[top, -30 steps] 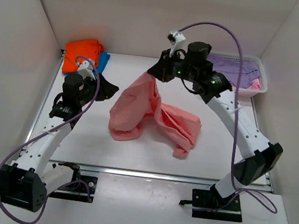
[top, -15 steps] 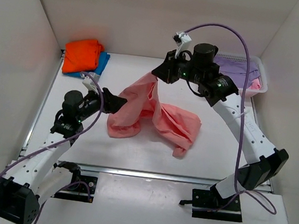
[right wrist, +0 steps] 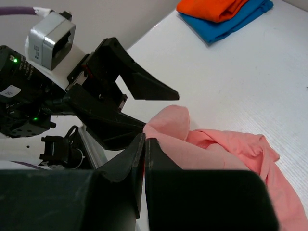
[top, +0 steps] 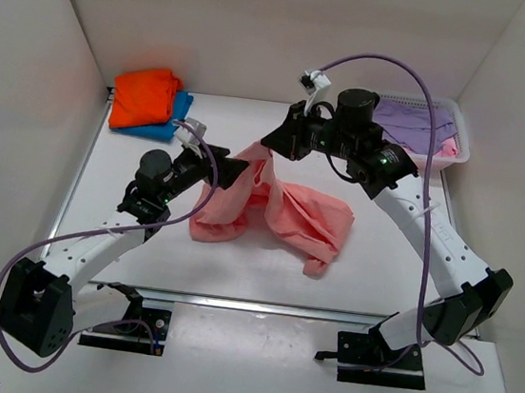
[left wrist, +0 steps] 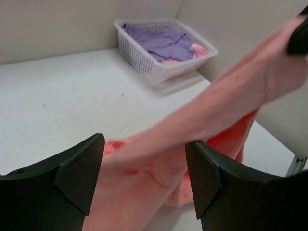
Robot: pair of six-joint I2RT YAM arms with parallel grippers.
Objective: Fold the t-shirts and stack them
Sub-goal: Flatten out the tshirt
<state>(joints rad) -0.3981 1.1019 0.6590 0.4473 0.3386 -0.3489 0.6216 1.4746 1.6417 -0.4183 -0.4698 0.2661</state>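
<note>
Presently we see our right claw (top: 269, 146) clamped on a raised fold of the salmon-pink t-shirt (top: 291, 215), its rest heaped on the desk (top: 379, 264), and our left claw (top: 239, 173) open astride that fold.

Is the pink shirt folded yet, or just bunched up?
Not folded: the pink shirt lies crumpled, one end held up by the right gripper.

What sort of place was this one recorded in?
Probably a lab robot cell: a white table boxed in by plain white panels, a left arm and right arm bolted at its near edge, and laundry props, a white mesh basket and folded orange t-shirt.
</note>
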